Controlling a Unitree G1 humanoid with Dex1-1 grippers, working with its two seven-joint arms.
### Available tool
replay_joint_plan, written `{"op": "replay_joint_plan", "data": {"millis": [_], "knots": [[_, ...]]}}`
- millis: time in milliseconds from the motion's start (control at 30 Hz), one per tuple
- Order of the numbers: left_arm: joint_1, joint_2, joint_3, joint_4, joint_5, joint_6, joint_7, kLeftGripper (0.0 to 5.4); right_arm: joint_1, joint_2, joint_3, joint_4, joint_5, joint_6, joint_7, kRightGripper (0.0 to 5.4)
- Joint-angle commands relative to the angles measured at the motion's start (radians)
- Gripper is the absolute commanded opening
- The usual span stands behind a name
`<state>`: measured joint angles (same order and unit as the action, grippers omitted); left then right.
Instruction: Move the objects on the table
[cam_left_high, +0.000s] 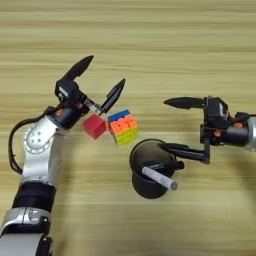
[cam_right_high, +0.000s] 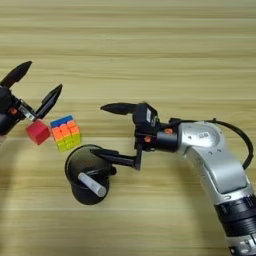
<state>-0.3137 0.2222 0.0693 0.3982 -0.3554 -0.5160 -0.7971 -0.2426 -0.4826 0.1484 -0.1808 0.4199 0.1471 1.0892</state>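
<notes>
Pale wood planks of the table (cam_left_high: 150, 40) fill both views. At left of centre the red cube (cam_left_high: 94, 126) and the puzzle cube (cam_left_high: 123, 127) sit side by side, touching or nearly so. The left gripper (cam_left_high: 105, 75) stands spread wide and empty high above the table, its nearer finger tip well beyond the puzzle cube. Lower centre, the grey pen (cam_left_high: 159, 178) lies tilted across the black cup (cam_left_high: 150, 167), its free end pointing lower right. The right gripper (cam_right_high: 102, 130) is splayed beside the cup, its lower finger reaching over the rim, holding nothing.
</notes>
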Motion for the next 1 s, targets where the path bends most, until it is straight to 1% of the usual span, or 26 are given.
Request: {"op": "replay_joint_plan", "data": {"millis": [33, 100, 200, 267, 367, 567, 733, 900, 1000], "knots": [[-0.017, 0.045, 0.01, 0.083, 0.049, 0.017, 0.015, 5.4, -0.04, 0.009, -0.048, -0.001, 0.031, 0.003, -0.031, 5.37], [-0.021, 0.065, 0.011, 0.138, 0.067, 0.033, 0.016, 5.4, -0.051, 0.015, -0.075, 0.006, 0.045, 0.005, -0.049, 5.37], [-0.023, 0.081, 0.011, 0.192, 0.07, 0.057, 0.002, 5.4, -0.058, 0.021, -0.098, 0.015, 0.058, 0.004, -0.064, 5.37], [-0.025, 0.088, 0.008, 0.221, 0.075, 0.063, -0.008, 5.4, -0.058, 0.021, -0.105, 0.017, 0.06, 0.001, -0.069, 5.37], [-0.027, 0.089, 0.001, 0.235, 0.077, 0.065, -0.029, 5.4, -0.061, 0.021, -0.112, 0.018, 0.061, 0.002, -0.072, 5.37], [-0.011, 0.089, -0.014, 0.211, 0.064, 0.075, -0.107, 5.4, -0.061, 0.026, -0.108, 0.0, 0.063, 0.005, -0.075, 5.37], [-0.003, 0.086, -0.007, 0.2, 0.058, 0.077, -0.134, 5.4, -0.064, 0.028, -0.106, 0.004, 0.06, -0.003, -0.078, 5.37], [0.016, 0.078, -0.009, 0.162, 0.03, 0.096, -0.179, 5.4, -0.062, 0.026, -0.111, 0.007, 0.062, -0.009, -0.075, 5.37], [0.041, 0.084, -0.028, 0.124, 0.024, 0.113, -0.213, 5.4, -0.061, 0.026, -0.111, 0.002, 0.061, -0.011, -0.078, 5.37]]}}
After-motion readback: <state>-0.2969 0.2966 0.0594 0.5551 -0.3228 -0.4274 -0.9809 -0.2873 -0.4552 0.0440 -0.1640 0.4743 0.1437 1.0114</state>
